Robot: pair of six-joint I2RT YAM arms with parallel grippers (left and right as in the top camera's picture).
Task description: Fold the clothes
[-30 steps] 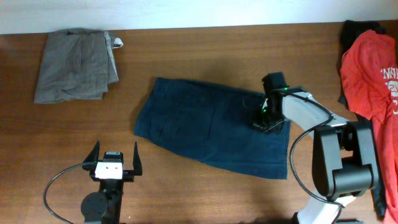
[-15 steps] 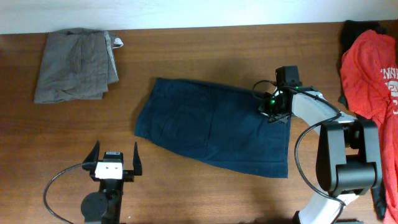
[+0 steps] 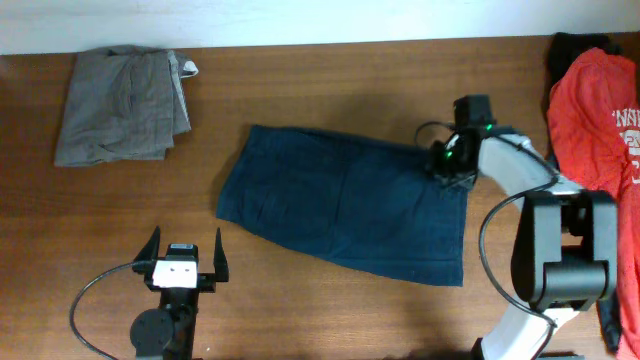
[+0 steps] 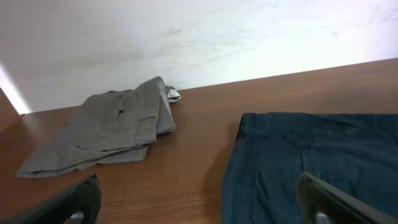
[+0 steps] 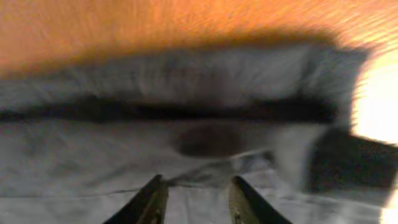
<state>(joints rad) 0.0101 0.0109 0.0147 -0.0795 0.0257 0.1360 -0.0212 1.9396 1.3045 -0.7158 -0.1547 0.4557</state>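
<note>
- Nearest the robot's bases, the left gripper [image 3: 186, 236] is staying raised by the near edge of the table [image 3: 330, 90]. Its jaws are standing wide apart with nothing between them. It is facing the near-left end of the navy garment [image 3: 340, 205] across bare wood, well apart from the cloth.
- The navy garment is lying folded flat in the middle of the table, slightly slanted, with its long edges running left to right. Layers are showing at its far edge, so I am judging that the folding of this piece is already under way, with the cloth being straightened.
- The right gripper [image 3: 452, 172] is hanging over the garment's far-right corner, pointing down at the cloth.
- The right wrist view is blurred, but the two fingertips [image 5: 152, 199] are showing apart. A small wrinkle of cloth is lying just ahead of the gap, and nothing looks clamped as far as the blur allows.
- The next move, as I am reading it, is calling for these jaws to close on a single edge or corner at this right end. They would then carry it over towards the opposite side, with the left gripper coming in to hold the other end.
- Farther off, the grey-khaki garment [image 3: 120, 105] is lying folded up at the far-left corner, well apart from both grippers.
- The red T-shirt [image 3: 590, 110] is lying heaped at the far-right edge, near the right gripper but not touching it.
</note>
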